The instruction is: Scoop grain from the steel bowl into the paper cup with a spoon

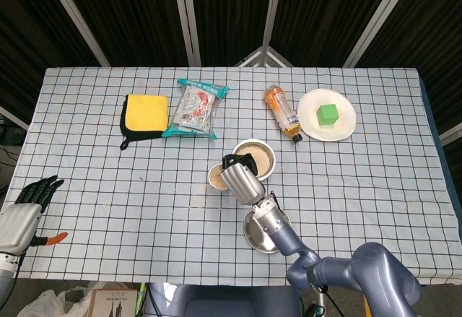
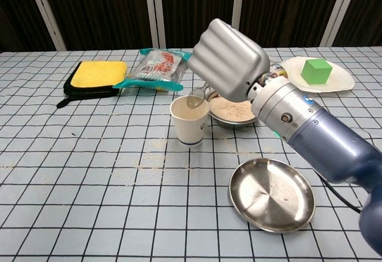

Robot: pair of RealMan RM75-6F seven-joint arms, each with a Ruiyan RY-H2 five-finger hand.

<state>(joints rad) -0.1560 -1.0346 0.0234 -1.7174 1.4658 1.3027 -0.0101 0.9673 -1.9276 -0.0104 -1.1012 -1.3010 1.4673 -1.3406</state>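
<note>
Two vessels sit touching near the middle of the frame: the cup (image 2: pixel 190 122) on the left and the bowl (image 2: pixel 234 110) of grain just right of it, so each trip between them is short. The right hand (image 2: pixel 228 65) hangs above both, its fingers wrapped around the spoon (image 2: pixel 195 99), whose small bowl tips down over the cup's mouth. That tilt appears meant to let the grain slide off into the cup. The spoon looks nearly empty, so the pour seems close to done, and grain already shows inside the cup. Loose grains lie scattered on the cloth (image 2: pixel 89 172) around the cup. An empty steel dish (image 2: pixel 272 194) sits lower right, under the arm. The left hand (image 1: pixel 25 205) rests at the lower left edge of the head view, fingers apart and holding nothing, well away from the work.
</note>
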